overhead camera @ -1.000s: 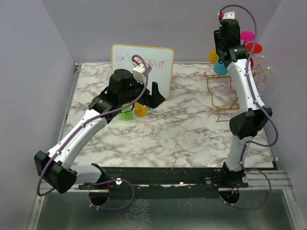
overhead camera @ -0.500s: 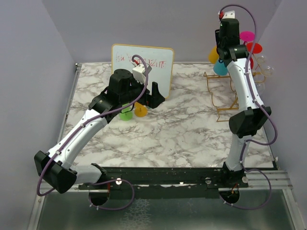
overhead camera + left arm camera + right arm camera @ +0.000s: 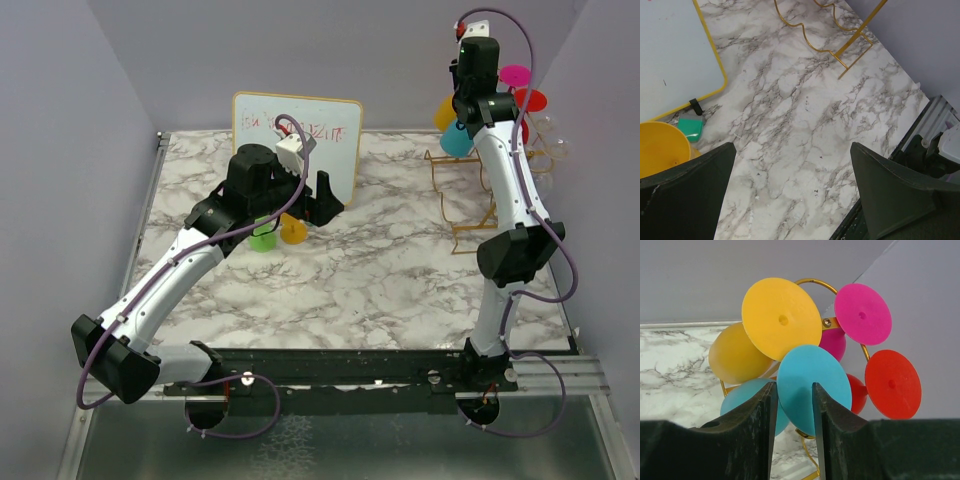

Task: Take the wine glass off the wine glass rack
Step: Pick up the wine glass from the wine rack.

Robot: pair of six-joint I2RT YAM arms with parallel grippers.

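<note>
The gold wire wine glass rack [image 3: 816, 283] stands at the table's far right [image 3: 465, 195]. Coloured wine glasses hang on it with their round feet toward my right wrist camera: yellow [image 3: 781, 317], pink [image 3: 862, 313], red [image 3: 892, 384] and blue [image 3: 810, 385]. My right gripper [image 3: 793, 390] is raised level with them. Its jaws stand narrowed, with a gap in which the blue glass's foot shows. That foot is wider than the gap and runs behind the right finger [image 3: 840, 425]. I cannot tell whether the fingers touch it. My left gripper [image 3: 793, 147] hangs open over bare marble.
A yellow-framed whiteboard [image 3: 297, 135] stands at the back centre, with a green eraser [image 3: 690, 129] at its foot. A green cup [image 3: 263, 238] and an orange cup [image 3: 293, 232] sit beneath the left arm. Clear glasses [image 3: 555, 150] hang on the rack's far side by the right wall.
The right gripper's jaws have drawn closer together in front of the blue glass's foot. Neither arm has visibly shifted.
</note>
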